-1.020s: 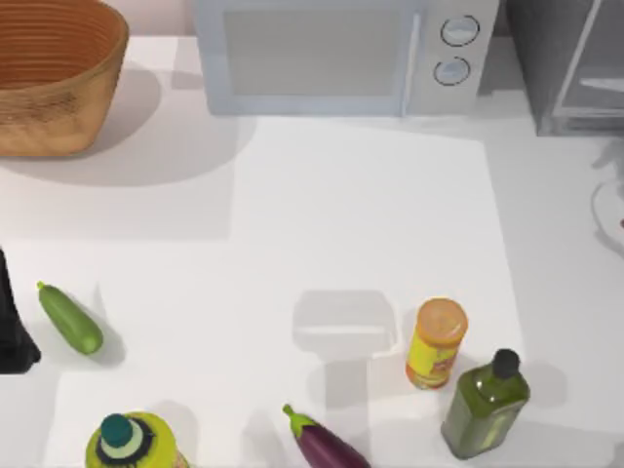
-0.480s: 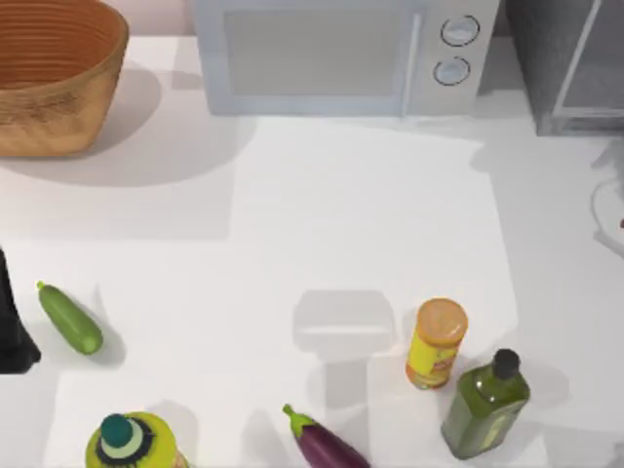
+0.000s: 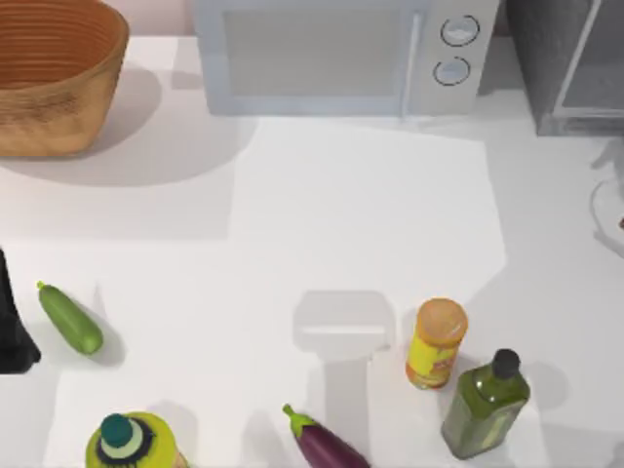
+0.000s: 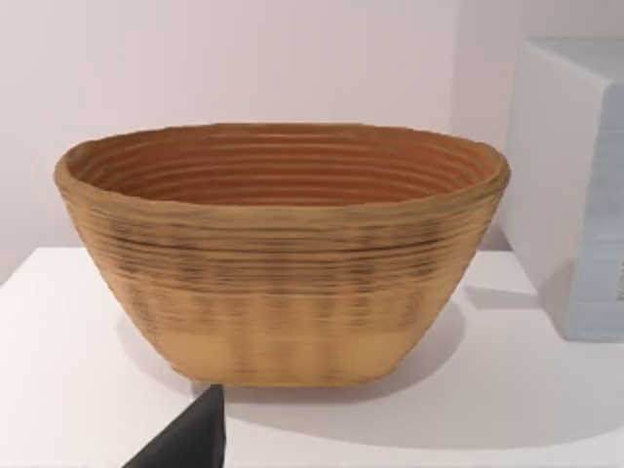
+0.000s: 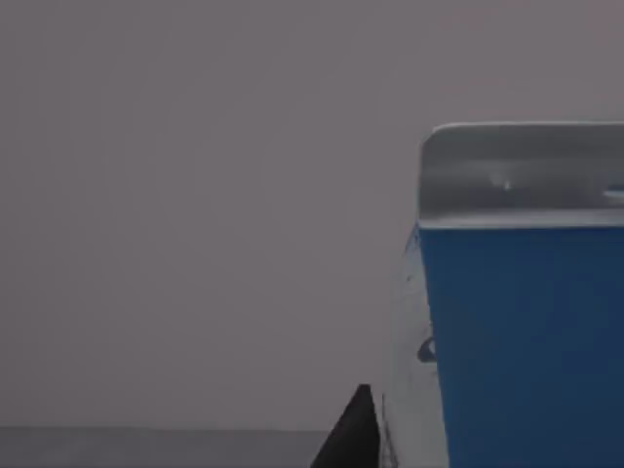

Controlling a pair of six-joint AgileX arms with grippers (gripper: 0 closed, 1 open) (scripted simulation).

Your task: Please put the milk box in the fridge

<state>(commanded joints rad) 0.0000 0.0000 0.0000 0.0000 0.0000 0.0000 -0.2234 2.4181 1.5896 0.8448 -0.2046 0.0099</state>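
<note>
From above, your white table [image 3: 322,214] carries a woven tan wicker basket [image 3: 54,73] at the back left, a light-grey microwave with two round knobs [image 3: 341,54] at the back centre, and the dark grey boxy fridge [image 3: 570,63] at the back right corner, its thin light-grey door frame standing out from the cabinet front.

Nearer you, a green cucumber [image 3: 70,318] lies at the left side. A yellow-green bottle with a dark teal cap [image 3: 132,441] stands at the front edge, with a purple eggplant [image 3: 327,442] lying to its right. Farther right, a yellow-orange cylindrical canister [image 3: 436,342] stands just beside a dark green glass bottle with a black cap [image 3: 485,393].

Your left arm [image 3: 12,327] sits at the table's left edge as a black shape beside the cucumber. Its wrist camera looks at the basket, with a corner of the microwave to one side; you cannot tell how its claw stands.

In your right wrist view, the blue milk box with a pale grey folded top [image 5: 522,312] is close to the camera, upright, against a plain grey backdrop, with a black sliver of the right claw beside it. Whether that claw has hold of the carton, or how far it is open, cannot be told.
</note>
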